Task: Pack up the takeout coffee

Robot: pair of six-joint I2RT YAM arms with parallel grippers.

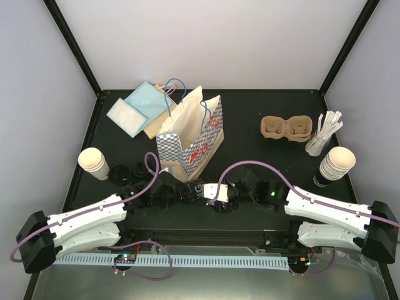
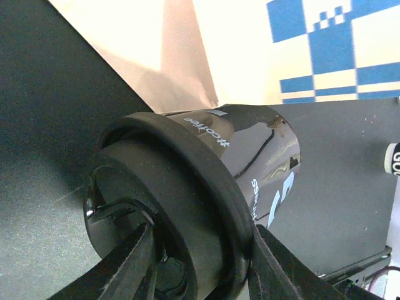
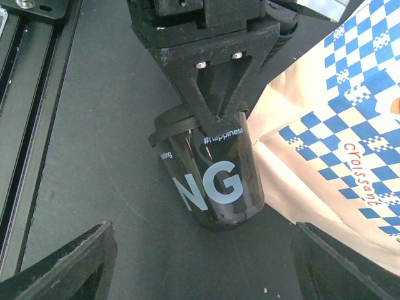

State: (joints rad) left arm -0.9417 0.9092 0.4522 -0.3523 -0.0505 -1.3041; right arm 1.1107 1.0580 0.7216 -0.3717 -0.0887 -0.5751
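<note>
My left gripper (image 2: pixel 206 250) is shut on the rim of a black lid (image 2: pixel 175 187) fitted on a glossy black cup (image 2: pixel 262 156) with white lettering. The cup lies tilted, just off the mat, next to the blue-checked bag (image 1: pixel 194 134). In the right wrist view the cup (image 3: pixel 219 181) hangs under the left gripper (image 3: pixel 212 115). My right gripper (image 3: pixel 209 269) is open and empty, facing the cup's base with a gap. Cup stacks stand at the left (image 1: pixel 94 161) and right (image 1: pixel 337 162). The brown two-hole tray (image 1: pixel 287 128) sits empty at the back right. Loose black lids (image 1: pixel 122 173) lie near the left stack.
White stir sticks (image 1: pixel 325 134) stand in a holder beside the tray. Pale blue and white paper packets (image 1: pixel 137 109) lie at the back left behind the bag. The bag stands upright in the middle, close to both grippers. A rail (image 3: pixel 25 125) runs along the near edge.
</note>
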